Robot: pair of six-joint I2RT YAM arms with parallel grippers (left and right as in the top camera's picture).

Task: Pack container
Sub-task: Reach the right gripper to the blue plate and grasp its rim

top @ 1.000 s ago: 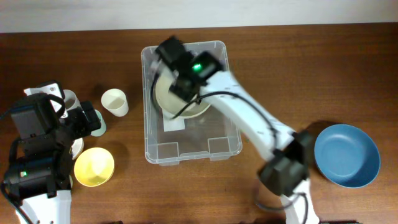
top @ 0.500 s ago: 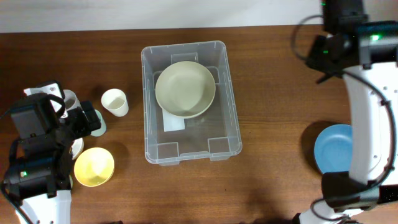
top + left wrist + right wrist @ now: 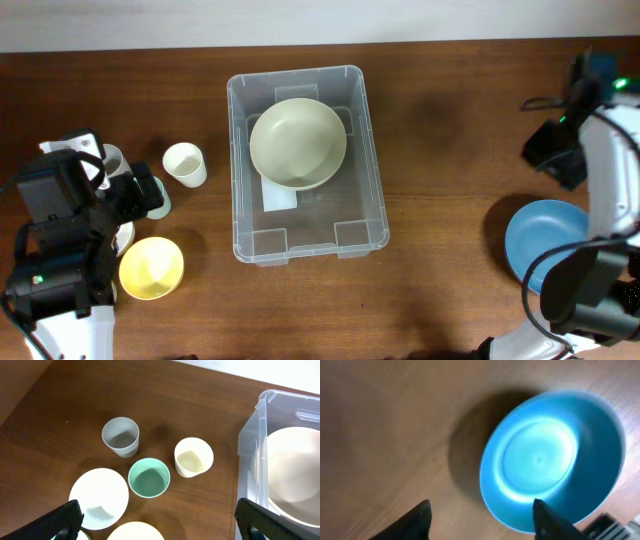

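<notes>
The container (image 3: 236, 170) is a clear plastic bin at the middle of the table, and its wall shows at the right of the left wrist view (image 3: 247, 440). A cream bowl (image 3: 298, 142) lies inside it at the far end. A blue bowl (image 3: 545, 245) sits at the right, and shows blurred in the right wrist view (image 3: 555, 460). My right gripper (image 3: 555, 155) is open and empty above the table beside the blue bowl (image 3: 482, 522). My left gripper (image 3: 150, 195) is open and empty over the cups at the left (image 3: 160, 530).
Left of the bin stand a cream cup (image 3: 193, 457), a teal cup (image 3: 149, 477) and a grey cup (image 3: 120, 436). A white dish (image 3: 98, 497) and a yellow bowl (image 3: 151, 267) lie nearer the front left.
My right arm has pulled out of the bin, swung to the far right and come down toward the blue bowl. The cream bowl stays in the bin. The left arm has not moved.
</notes>
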